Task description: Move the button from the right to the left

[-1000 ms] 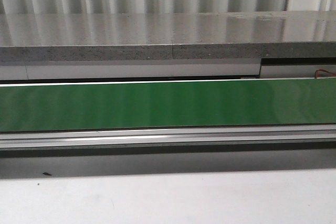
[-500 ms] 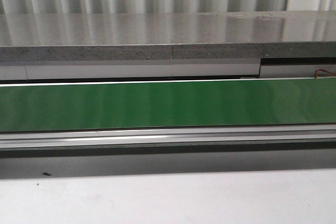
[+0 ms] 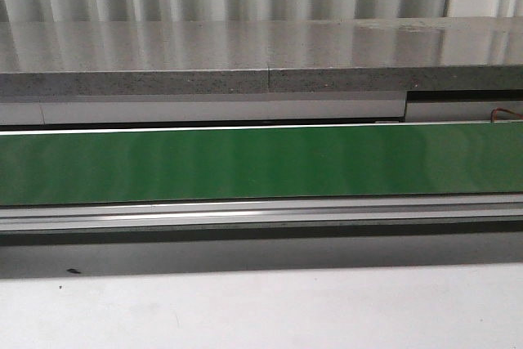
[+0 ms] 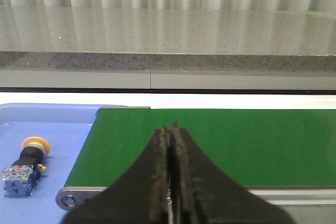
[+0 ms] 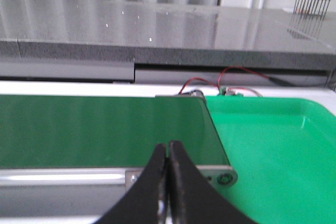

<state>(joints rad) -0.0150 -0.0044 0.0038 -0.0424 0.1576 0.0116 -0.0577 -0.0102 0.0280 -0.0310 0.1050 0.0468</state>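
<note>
We see the button [image 4: 26,165] lying on its side in the blue tray [image 4: 52,124], beside the green belt's [image 4: 226,140] end, cap toward one o'clock. Our left gripper [image 4: 169,129] and right gripper [image 5: 169,145] are pressed together, empty. The tray is cut off.

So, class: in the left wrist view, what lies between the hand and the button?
Green belt corner and bare blue tray; left hand, button.
</note>
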